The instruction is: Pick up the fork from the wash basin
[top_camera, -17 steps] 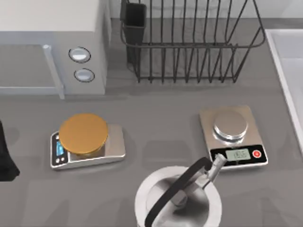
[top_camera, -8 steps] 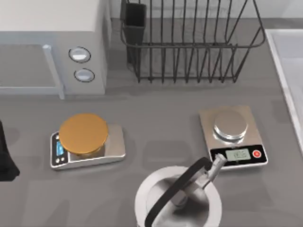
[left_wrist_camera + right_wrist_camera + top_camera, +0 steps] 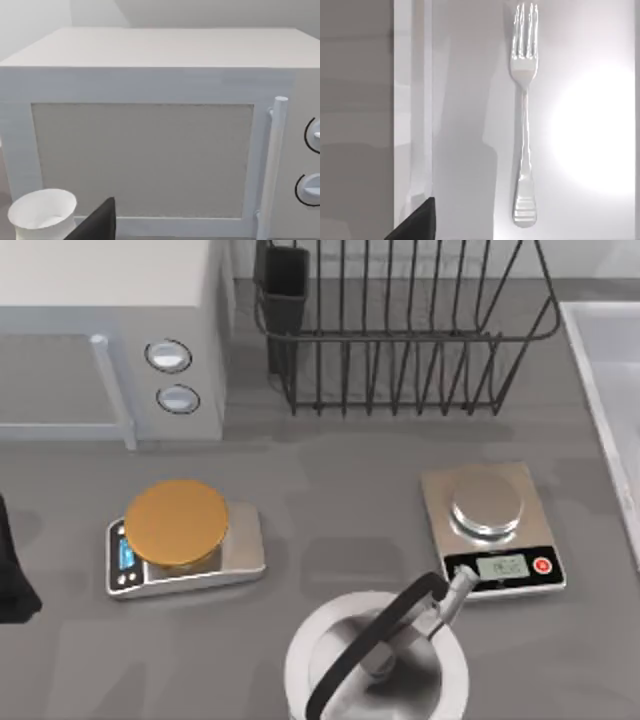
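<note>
Top view: nothing has shifted across the last second. Kettle [image 3: 378,660], both scales [image 3: 185,537] [image 3: 493,528], rack [image 3: 400,325] and microwave [image 3: 110,335] sit exactly where they were. Basin [image 3: 605,370] shows as a pale strip at the table's right edge. A dark bit of the left arm [image 3: 12,575] is parked at the left edge, unmoved. So no object has been disturbed, and whatever the arms are doing, it has not touched the table.

Left wrist view: camera faces the microwade door [image 3: 142,160]; a white cup [image 3: 42,215] stands in front of it. A black finger tip [image 3: 97,222] pokes in at the edge. Can't tell if the left gripper is spread or closed. Left arm looks idle.

Right wrist view: looking straight down into the basin [image 3: 412,100]. Fork [image 3: 524,115] lies flat on the basin floor, alone, tines far from the camera base and handle end near, well away from the rim wall. 1 black finger tip [image 3: 417,222] shows, clear of the fork. Right gripper state: can't tell.

Read: right arm is over the basin, grasp not started. Next needs descent and alignment across the thin handle; flat metal on a flat floor is easy to miss.
</note>
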Tool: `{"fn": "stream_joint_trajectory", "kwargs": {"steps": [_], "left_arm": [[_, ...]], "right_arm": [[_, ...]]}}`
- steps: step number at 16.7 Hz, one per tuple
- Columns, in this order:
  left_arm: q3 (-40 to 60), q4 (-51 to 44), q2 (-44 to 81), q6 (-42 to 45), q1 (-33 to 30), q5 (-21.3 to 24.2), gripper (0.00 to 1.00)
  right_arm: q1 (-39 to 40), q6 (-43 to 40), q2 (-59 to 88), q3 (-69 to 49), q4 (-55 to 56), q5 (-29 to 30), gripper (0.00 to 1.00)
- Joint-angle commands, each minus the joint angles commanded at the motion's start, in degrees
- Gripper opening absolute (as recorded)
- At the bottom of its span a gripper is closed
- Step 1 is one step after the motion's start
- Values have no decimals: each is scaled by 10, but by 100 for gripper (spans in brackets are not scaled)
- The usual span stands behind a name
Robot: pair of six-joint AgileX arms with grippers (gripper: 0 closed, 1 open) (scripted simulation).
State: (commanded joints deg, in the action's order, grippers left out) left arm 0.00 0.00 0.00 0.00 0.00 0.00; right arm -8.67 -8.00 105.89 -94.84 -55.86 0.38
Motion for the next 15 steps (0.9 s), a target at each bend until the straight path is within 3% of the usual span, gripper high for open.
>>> {"fn": "stream_joint_trajectory", "kwargs": {"steps": [8, 15], "left_arm": [[0, 0, 0, 0, 0, 0, 100], [0, 0, 0, 0, 0, 0, 100]], "right_arm": [[-25, -20, 313, -274, -166, 0, 100], [-28, -22, 353, -308, -186, 0, 100]]}}
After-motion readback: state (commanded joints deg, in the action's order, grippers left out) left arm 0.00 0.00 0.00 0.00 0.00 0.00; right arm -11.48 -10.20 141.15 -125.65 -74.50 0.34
